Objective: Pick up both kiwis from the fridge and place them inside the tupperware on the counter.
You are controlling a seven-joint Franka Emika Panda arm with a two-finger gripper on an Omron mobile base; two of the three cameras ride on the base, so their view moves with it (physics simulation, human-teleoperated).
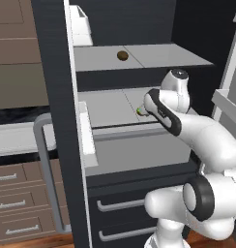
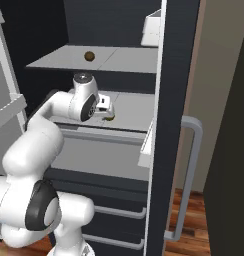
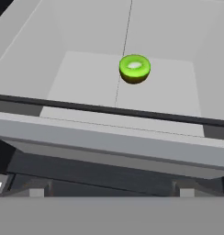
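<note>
The fridge (image 1: 57, 121) is standing open, its light grey shelves exposed. A brown kiwi (image 1: 122, 55) is lying alone on the upper shelf (image 1: 154, 58), near its middle. A green kiwi (image 3: 134, 69), cut face up, is resting on the middle shelf (image 3: 86, 78), back from the front lip. White door bins (image 2: 153, 27) are hanging on the open door. The white tupperware (image 1: 13, 138) is sitting on the black counter (image 1: 16, 116) left of the fridge, holding nothing visible. The arm is reaching into the middle shelf level, wrist bent forward, with the gripper (image 2: 108, 111) hovering above and well short of the green kiwi. Its fingers are standing wide apart, gripping nothing.
</note>
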